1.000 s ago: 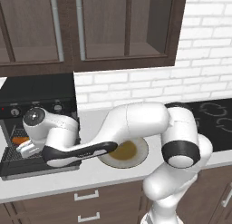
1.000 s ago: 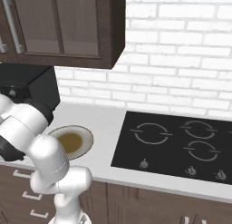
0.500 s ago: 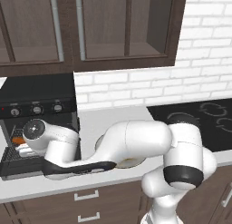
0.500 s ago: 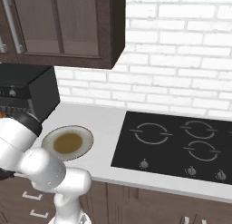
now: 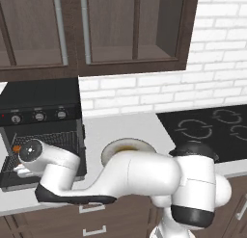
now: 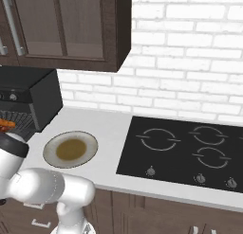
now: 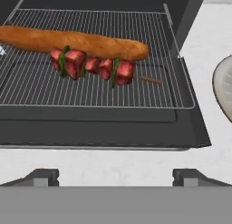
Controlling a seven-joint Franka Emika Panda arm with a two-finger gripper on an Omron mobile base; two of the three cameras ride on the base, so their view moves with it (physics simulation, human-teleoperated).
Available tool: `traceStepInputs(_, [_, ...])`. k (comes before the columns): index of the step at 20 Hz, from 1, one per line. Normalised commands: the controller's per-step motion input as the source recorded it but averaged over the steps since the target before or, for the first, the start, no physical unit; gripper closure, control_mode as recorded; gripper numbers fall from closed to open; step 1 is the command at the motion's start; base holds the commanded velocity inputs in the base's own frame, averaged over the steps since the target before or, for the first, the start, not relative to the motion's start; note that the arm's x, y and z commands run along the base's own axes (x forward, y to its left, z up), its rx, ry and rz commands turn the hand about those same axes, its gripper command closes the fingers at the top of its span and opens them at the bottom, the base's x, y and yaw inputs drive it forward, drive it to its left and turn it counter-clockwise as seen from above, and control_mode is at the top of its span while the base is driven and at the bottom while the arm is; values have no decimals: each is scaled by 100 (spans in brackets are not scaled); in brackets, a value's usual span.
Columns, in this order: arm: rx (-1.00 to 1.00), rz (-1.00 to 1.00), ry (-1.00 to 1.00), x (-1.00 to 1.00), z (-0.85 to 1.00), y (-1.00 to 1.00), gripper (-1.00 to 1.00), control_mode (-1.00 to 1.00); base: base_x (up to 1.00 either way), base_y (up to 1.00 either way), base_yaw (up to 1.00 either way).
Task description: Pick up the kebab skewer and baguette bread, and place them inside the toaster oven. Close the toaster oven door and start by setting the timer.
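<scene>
On the wire rack (image 7: pixel 136 94) of the toaster oven (image 5: pixel 43 136), kebab skewer (image 7: pixel 93 64) touches baguette (image 7: pixel 72 41). Our gripper (image 7: pixel 115 177) hangs spread and empty; we should slip under the dropped door (image 7: pixel 104 132) and lift evenly.

The toaster oven (image 5: pixel 41 136) stands at the counter's (image 6: pixel 107 133) left end, under the cabinets (image 5: pixel 96 30). The plate (image 6: pixel 70 148) lies right of it, the stovetop (image 6: pixel 185 150) further right. On the wire rack (image 7: pixel 90 89), the baguette bread (image 7: pixel 74 41) lies behind the kebab skewer (image 7: pixel 93 65), touching it. The toaster oven door (image 7: pixel 99 128) lies dropped open before the rack.
</scene>
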Motion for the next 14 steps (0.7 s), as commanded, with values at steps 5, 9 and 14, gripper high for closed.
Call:
traceStepInputs(5, [0, -2, 0, 6, -11, 0, -100, -100, 0, 0, 0])
traceStepInputs(9, [0, -3, 0, 11, 0, 0, -100, -100, 0, 0, 0])
traceStepInputs(14, [0, -2, 0, 18, 0, 0, -100, -100, 0, 0, 0])
